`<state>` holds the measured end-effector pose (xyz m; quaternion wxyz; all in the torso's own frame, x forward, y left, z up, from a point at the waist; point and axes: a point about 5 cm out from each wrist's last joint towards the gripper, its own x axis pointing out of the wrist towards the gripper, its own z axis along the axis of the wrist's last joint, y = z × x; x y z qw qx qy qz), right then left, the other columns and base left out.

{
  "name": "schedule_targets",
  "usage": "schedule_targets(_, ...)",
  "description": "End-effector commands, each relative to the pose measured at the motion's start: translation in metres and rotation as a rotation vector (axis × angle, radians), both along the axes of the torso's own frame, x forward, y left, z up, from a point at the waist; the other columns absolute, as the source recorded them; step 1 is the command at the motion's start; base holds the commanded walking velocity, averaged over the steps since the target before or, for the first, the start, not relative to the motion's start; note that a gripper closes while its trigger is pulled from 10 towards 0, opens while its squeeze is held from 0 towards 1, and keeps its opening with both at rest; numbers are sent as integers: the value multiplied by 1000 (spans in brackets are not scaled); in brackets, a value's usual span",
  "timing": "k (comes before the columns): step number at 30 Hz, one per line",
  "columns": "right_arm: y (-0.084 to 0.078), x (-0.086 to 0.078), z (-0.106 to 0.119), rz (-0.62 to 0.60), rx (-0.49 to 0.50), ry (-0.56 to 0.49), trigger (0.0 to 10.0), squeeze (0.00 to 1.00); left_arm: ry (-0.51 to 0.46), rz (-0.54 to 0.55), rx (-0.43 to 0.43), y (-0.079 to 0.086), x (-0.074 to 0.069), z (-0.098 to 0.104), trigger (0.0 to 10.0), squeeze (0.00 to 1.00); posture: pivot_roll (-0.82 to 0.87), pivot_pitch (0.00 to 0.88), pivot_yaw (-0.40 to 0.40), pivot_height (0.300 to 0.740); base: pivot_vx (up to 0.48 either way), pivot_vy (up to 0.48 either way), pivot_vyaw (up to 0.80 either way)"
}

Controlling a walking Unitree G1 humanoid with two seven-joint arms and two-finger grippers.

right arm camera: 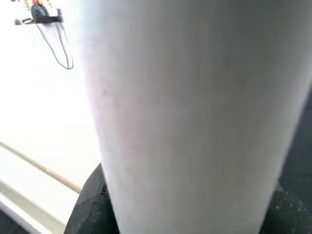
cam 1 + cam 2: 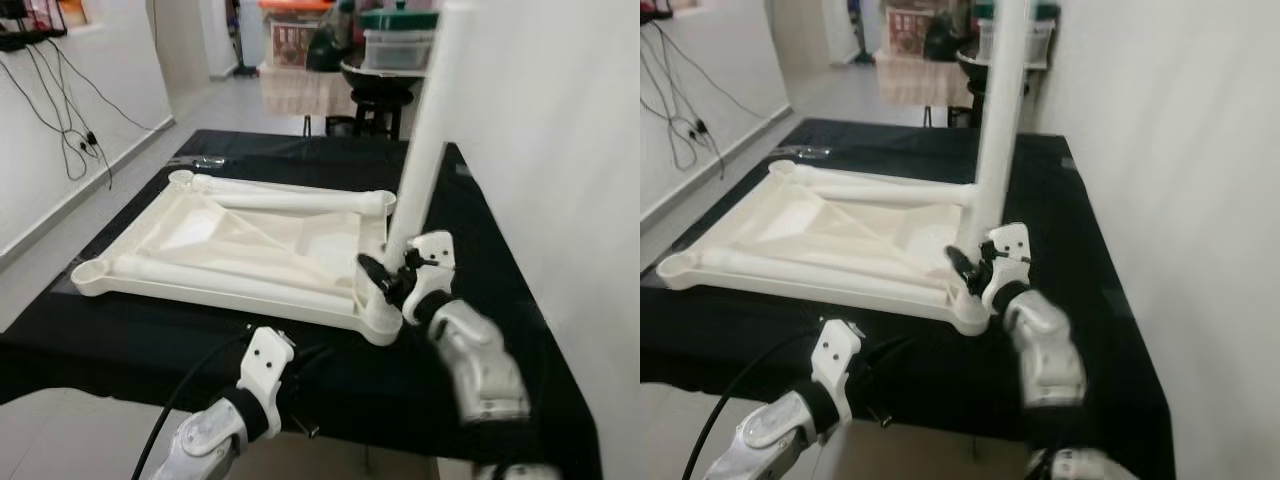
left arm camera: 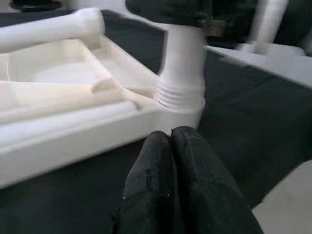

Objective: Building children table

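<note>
A white children's table top [image 2: 230, 240] lies upside down on the black-covered table [image 2: 480, 220]. One white leg [image 2: 420, 170] stands upright in its near right corner socket [image 3: 180, 92], with threads showing at the base. My right gripper [image 2: 385, 275] is shut on this leg just above the socket; in the right wrist view the leg [image 1: 195, 117] runs between the black fingers [image 1: 92, 204]. Two loose legs lie on the top, one along the far side [image 2: 290, 200] and one along the near side [image 2: 220, 275]. My left gripper [image 3: 170, 136] is shut and holds nothing, low at the table's front edge, pointing at that corner.
A white wall [image 2: 570, 150] runs close along the right side of the table. Cables [image 2: 60, 110] hang on the left wall above bare floor. A dark stool with stacked containers [image 2: 385, 70] stands behind the table.
</note>
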<state>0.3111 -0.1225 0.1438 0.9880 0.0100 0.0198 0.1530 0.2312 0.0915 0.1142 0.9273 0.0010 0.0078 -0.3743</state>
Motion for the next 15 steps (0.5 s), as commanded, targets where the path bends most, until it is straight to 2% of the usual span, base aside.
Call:
schedule_targets(1,0,5,-23,36,0,133,0,0,-15,-5,7,-1,0,2,10000,0,-36,3,-24,740,0,0,0)
schedule_targets(6,1,11,-15,47,10,121,0,0,-13,-11,7,-1,1,3,10000,0,-27,4,-34,740,0,0,0)
schedule_targets(7,2,13,-14,44,6,127,3059,0,-16,-5,7,-1,1,3,10000,0,-25,5,-34,740,0,0,0)
schedule_targets(8,3,16,-13,45,13,130,10000,0,-19,1,7,-2,2,3,10000,0,-23,3,-37,740,0,0,0)
schedule_targets(10,4,18,-11,82,36,122,10000,0,-22,7,7,-2,2,3,10000,0,-23,2,-37,740,0,0,0)
schedule_targets(11,6,18,-6,169,49,115,10000,1000,-23,10,6,-3,3,3,10000,0,-26,0,-36,740,0,0,0)
schedule_targets(12,6,18,-6,169,49,115,10000,1000,-23,10,6,-3,3,3,10000,0,-26,0,-36,740,0,0,0)
schedule_targets(14,9,21,6,402,33,65,10000,1000,-18,5,3,-4,4,3,10000,0,-26,0,-33,740,0,0,0)
schedule_targets(15,9,21,6,402,33,65,10000,1000,-18,5,3,-4,4,3,10000,0,-26,0,-33,740,0,0,0)
